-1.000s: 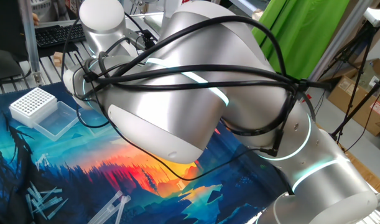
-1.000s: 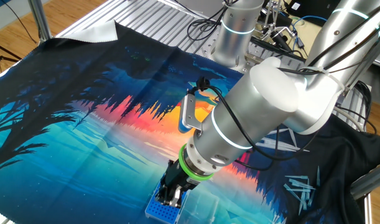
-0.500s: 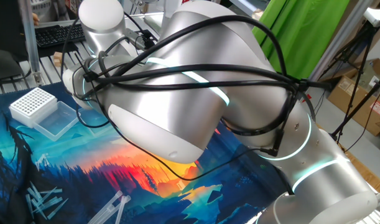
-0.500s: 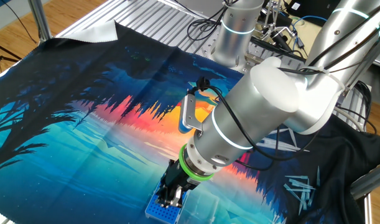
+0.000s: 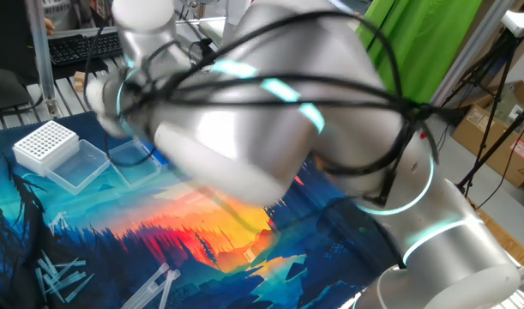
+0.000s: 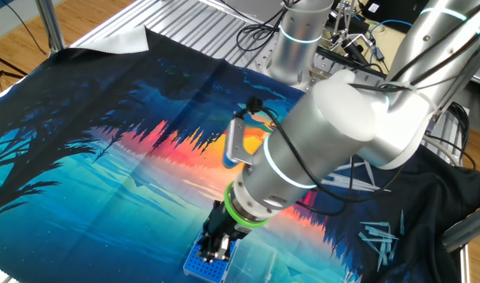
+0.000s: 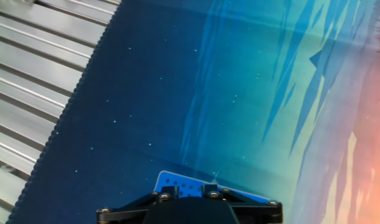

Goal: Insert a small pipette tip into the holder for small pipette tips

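Observation:
The blue holder for small pipette tips sits at the near edge of the mat, joined to a clear tray. My gripper is tilted just over the holder's top. In the hand view the holder shows right below my gripper. The two black fingers stand apart, and the holder's holes show in the gap between them. I cannot make out a small pipette tip between the fingers or in the holder. In the one fixed view the arm is blurred and hides the gripper.
A white box with bigger holes and its clear tray stand at the left. Loose larger tips lie on the mat, and they also show in the other fixed view. The ribbed metal table borders the mat.
The arm was still before and is now moving: it is blurred in the one fixed view. In the other fixed view its upper body has shifted slightly left. The gripper stays over the holder.

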Motion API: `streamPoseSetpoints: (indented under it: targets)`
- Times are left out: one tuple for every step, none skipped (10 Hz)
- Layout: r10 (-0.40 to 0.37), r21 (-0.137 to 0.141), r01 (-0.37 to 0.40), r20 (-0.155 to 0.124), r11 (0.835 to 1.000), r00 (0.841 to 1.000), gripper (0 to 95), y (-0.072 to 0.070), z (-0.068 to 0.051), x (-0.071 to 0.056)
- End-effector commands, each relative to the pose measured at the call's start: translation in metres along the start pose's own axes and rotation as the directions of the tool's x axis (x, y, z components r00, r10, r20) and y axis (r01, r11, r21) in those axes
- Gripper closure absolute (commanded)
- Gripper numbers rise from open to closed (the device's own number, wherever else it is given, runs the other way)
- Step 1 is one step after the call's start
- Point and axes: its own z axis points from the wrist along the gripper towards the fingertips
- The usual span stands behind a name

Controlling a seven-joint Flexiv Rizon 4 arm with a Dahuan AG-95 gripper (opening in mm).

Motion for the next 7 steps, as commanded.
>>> streamPoseSetpoints:
  targets:
    - [0.051, -0.04, -0.063, -0.247, 0.997, 0.968, 76.0, -0.0025, -0.011, -0.0051]
    - [0.052, -0.041, -0.065, -0.252, 0.997, 0.966, 76.0, -0.0026, -0.0112, -0.0052]
    - [0.079, -0.048, -0.097, -0.287, 0.994, 0.955, 95.0, -0.0026, -0.0114, -0.0053]
    - [0.115, -0.048, -0.137, -0.312, 0.989, 0.943, 95.0, -0.0026, -0.0115, -0.0052]
    - [0.129, -0.042, -0.15, -0.311, 0.988, 0.942, 95.0, -0.0026, -0.0116, -0.0052]
    - [0.141, -0.036, -0.16, -0.302, 0.987, 0.943, 95.0, -0.0026, -0.0116, -0.0052]
    - [0.139, -0.036, -0.157, -0.296, 0.987, 0.945, 95.0, -0.0027, -0.0116, -0.0052]
